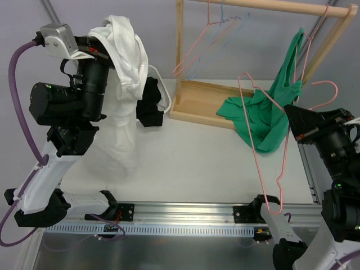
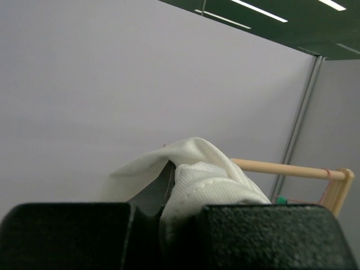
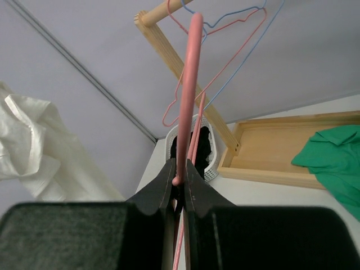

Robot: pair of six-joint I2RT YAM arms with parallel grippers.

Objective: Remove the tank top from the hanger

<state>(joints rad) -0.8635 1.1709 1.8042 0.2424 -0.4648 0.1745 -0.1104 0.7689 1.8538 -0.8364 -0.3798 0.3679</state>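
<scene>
Right pincer (image 3: 179,179) clamped on pink hanger (image 3: 189,84), left pincer (image 2: 169,188) gripping white tank top (image 2: 211,177): light, floppy, I'd hold bunched fabric, not edges.

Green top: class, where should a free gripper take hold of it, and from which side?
On the green top, probably the left fold, lying loose on the front edge of the tray. Come from above on the left: the pink hanger in the right gripper hangs across the rest, and a strap runs up toward the rail.
</scene>
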